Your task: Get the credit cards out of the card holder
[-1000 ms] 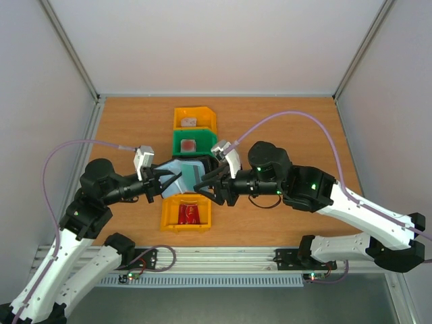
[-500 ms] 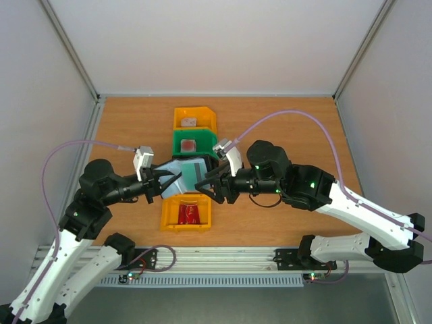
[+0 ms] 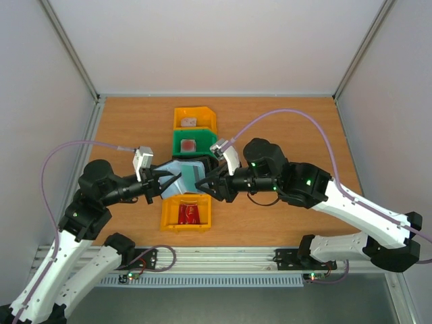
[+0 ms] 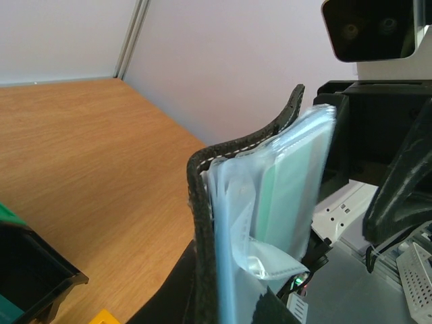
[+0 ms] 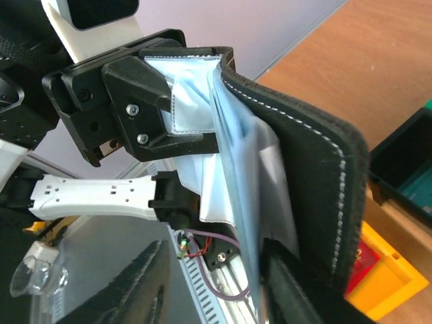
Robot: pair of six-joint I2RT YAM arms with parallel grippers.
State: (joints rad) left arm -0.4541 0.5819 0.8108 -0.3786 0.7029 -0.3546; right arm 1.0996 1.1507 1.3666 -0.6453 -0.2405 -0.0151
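Observation:
The card holder [image 3: 181, 175] hangs open in the air between both arms, above the row of bins. My left gripper [image 3: 164, 183] is shut on its black cover [image 4: 202, 223]. A teal credit card [image 4: 291, 177] sits inside the clear pockets. My right gripper [image 3: 206, 185] is open at the holder's right side. In the right wrist view its jaws [image 5: 216, 290] straddle the lower edge of a pocket sheet [image 5: 237, 169], next to the stitched cover [image 5: 317, 155]. A red credit card [image 3: 191, 214] lies in the near yellow bin [image 3: 167, 214].
Bins stand in a line down the table's middle: a far yellow bin [image 3: 204, 116], a green bin [image 3: 204, 140], a black bin [image 5: 405, 162] mostly under the holder, then the near yellow one. The two grippers are very close together.
My right gripper has barely moved at the holder, and its open jaws are now closing on the pockets. My left gripper has kept hold of the cover almost in place.

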